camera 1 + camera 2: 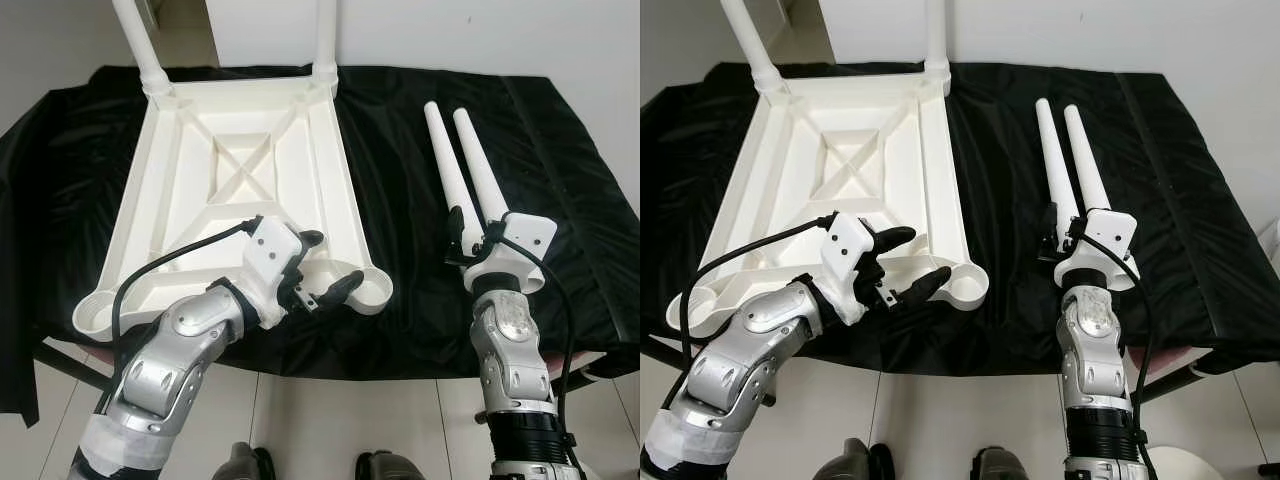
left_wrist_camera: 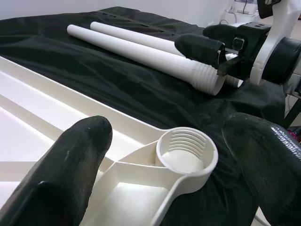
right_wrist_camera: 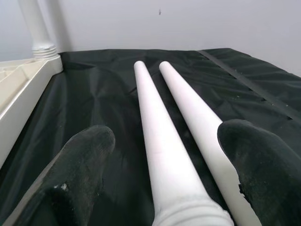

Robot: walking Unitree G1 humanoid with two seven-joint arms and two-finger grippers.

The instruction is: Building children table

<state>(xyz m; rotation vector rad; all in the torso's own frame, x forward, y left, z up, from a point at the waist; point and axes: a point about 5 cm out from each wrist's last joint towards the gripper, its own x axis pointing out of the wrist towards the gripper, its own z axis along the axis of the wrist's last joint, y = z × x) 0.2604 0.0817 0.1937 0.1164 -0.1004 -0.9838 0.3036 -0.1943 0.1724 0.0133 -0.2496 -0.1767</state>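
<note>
Both jaws stand released, gripping nothing. Left gripper [image 1: 325, 265] hovers spread at the near right corner of the upturned tabletop [image 1: 240, 180], its fingers [image 2: 70, 160] either side of the empty threaded socket [image 2: 187, 155]. Right gripper [image 3: 164, 165], at 3 o'clock from it, straddles the threaded near ends of two loose legs [image 1: 465, 170] lying side by side on the black cloth [image 1: 560, 150]. At 12 o'clock, two fitted legs [image 1: 140, 45] stand in the far corners, tops cut off. Both forearms reach forward.
</note>
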